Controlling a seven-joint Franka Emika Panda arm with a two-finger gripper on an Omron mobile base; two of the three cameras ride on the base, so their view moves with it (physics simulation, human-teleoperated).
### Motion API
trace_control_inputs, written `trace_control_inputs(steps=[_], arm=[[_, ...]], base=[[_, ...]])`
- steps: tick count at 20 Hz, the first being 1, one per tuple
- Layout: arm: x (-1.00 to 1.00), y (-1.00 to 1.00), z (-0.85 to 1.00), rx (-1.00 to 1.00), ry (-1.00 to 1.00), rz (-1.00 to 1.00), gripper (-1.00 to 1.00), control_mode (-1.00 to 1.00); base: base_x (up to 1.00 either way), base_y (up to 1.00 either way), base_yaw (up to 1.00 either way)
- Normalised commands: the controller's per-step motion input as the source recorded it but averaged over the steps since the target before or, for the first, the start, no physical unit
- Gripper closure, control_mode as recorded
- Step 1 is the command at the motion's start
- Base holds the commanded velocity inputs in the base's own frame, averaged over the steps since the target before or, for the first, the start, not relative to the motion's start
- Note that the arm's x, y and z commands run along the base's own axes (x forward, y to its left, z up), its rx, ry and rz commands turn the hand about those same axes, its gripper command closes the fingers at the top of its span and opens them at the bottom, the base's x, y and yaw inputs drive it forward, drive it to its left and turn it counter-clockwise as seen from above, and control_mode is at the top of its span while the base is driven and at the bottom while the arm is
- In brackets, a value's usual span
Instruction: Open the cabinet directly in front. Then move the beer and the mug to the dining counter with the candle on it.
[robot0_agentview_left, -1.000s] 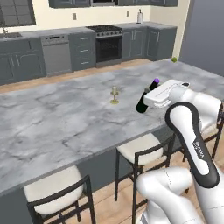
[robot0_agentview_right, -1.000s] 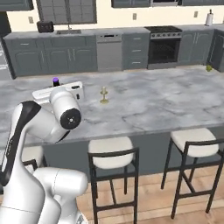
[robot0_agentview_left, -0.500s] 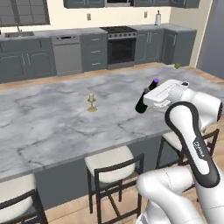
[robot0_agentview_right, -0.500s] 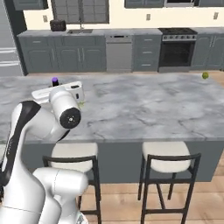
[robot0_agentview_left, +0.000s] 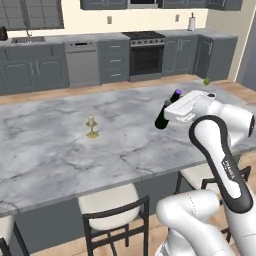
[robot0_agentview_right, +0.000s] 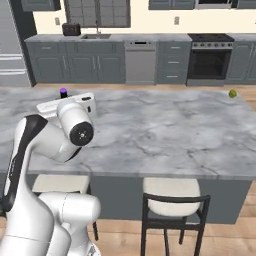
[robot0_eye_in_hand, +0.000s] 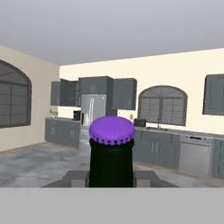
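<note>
The dining counter (robot0_agentview_left: 60, 150), a broad island of grey-veined white marble on a dark base, spreads across both base views, with cream-seated stools (robot0_agentview_left: 107, 202) tucked along its near edge. Behind it runs a wall of dark grey base cabinets (robot0_agentview_right: 100, 67) with a black oven (robot0_agentview_left: 145, 57) and a steel dishwasher (robot0_agentview_right: 140, 62).

The left base view shows the candle (robot0_agentview_left: 91, 127) standing alone on the marble, well to the left of the arm; the right base view does not take it in, but shows a small green fruit (robot0_agentview_right: 232, 93) near the counter's far right edge.

The gripper (robot0_agentview_left: 172, 111) is clamped on the beer (robot0_agentview_left: 166, 108), held tilted above the counter. In the hand view the purple cap (robot0_eye_in_hand: 112, 130) stands between the fingertips (robot0_eye_in_hand: 146, 178), and an open wall cabinet (robot0_eye_in_hand: 65, 92) shows across the room.
</note>
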Motion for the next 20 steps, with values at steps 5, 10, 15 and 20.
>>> trace_control_inputs(steps=[5, 10, 15, 20], arm=[[0.0, 0.0, 0.0, 0.0, 0.0, 0.0, 1.0, 1.0], [0.77, 0.07, -0.08, -0.01, 0.04, 0.05, 1.0, -1.0], [1.0, 0.29, -0.33, -0.09, 0.12, 0.04, 1.0, -1.0], [1.0, 0.34, -0.51, -0.16, 0.02, 0.05, 1.0, -1.0]], base=[[0.77, 0.0, 0.23], [0.15, 0.0, 0.01], [0.0, 0.0, 0.0], [0.0, 0.0, 0.0]])
